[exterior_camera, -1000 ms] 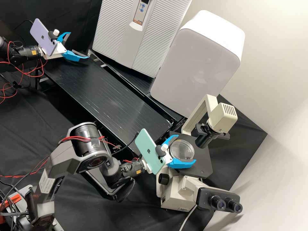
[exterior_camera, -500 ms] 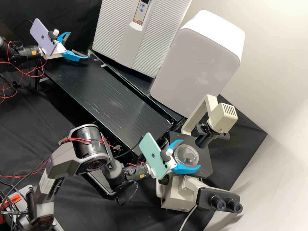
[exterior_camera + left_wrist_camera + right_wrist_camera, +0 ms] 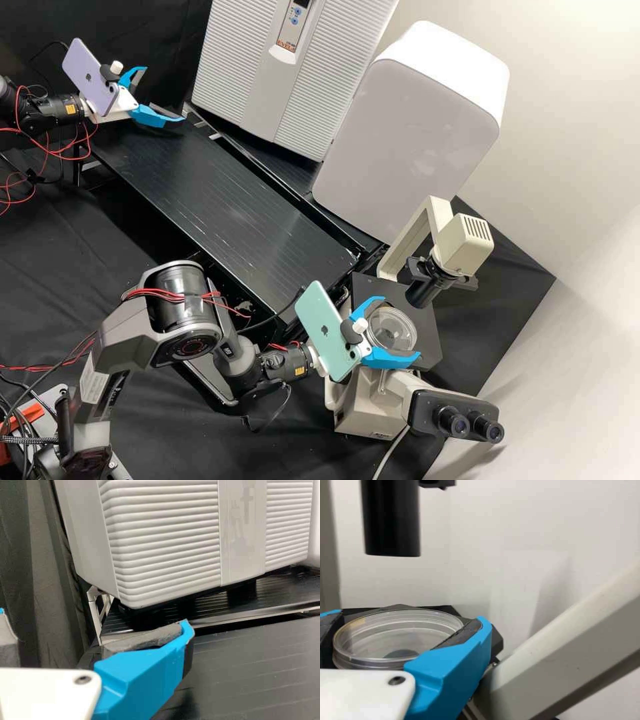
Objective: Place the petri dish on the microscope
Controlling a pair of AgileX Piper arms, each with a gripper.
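Lower right, the right gripper grips the petri dish at the microscope — upper left, the left gripper gapes; orange label top centre.

In the high view, the dish is over the microscope's stage, between the right gripper's fingers. Behind the microscope: the box. Behind it and left: the cabinet, the bench and, well apart, the left gripper.

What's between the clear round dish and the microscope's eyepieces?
In the high view, a blue finger of the right gripper beside the petri dish, then the stage's edge, the microscope's cream body and the black head that carries the eyepieces.
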